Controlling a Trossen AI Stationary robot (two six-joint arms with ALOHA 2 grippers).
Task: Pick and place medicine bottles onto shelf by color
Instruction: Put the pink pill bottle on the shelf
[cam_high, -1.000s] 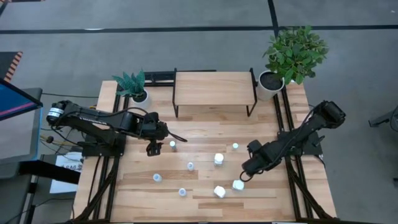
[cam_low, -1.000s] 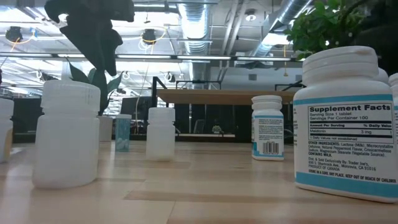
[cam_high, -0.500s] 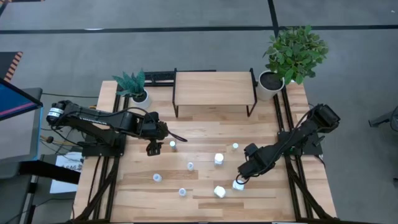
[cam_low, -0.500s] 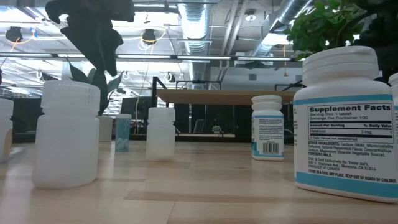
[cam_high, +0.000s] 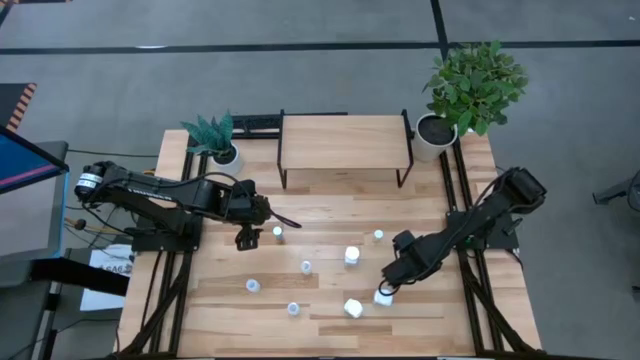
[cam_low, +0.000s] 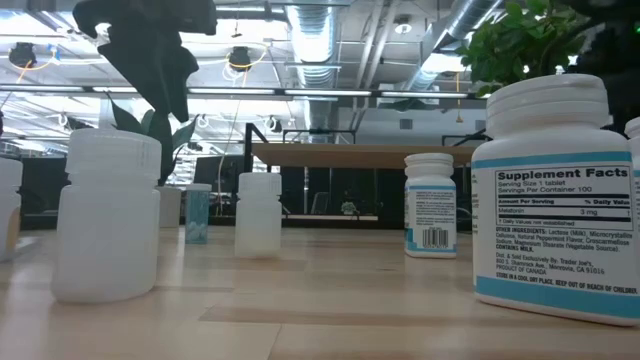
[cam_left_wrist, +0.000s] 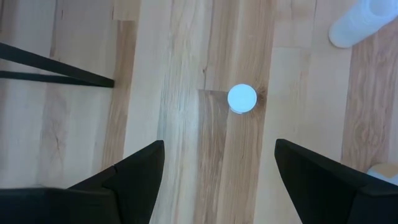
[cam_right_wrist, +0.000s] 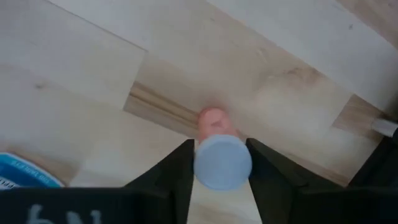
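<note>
Several small medicine bottles stand scattered on the wooden table (cam_high: 330, 215), in front of the shelf (cam_high: 343, 140) at the far middle. My right gripper (cam_high: 386, 290) points down at the near right, shut on a bottle with a pale blue cap (cam_right_wrist: 222, 160); something pinkish (cam_right_wrist: 214, 119) shows just past the cap. My left gripper (cam_high: 244, 240) hangs open at the left, tilted down, just left of a white-capped bottle (cam_high: 278, 233) that stands on the table; in the left wrist view this bottle (cam_left_wrist: 242, 98) shows beyond the spread fingers. My right gripper pinches the bottle's round cap (cam_right_wrist: 198, 163) between its two fingers, one on each side. The fingers come from above, pointing down. The cap hides most of the bottle's body, so I cannot tell whether it stands on the table.
A bottle with a blue label (cam_right_wrist: 25, 175) lies close beside my right gripper, also seen from above (cam_high: 352, 308). Other bottles (cam_high: 352, 256) (cam_high: 306, 266) (cam_high: 253, 285) stand across the middle. Potted plants (cam_high: 215, 135) (cam_high: 470, 85) flank the shelf at the far corners.
My right gripper has come down and gone a little toward the table's near edge, onto the bottle at the near right, which it hides in the high view. The left arm has kept still.
</note>
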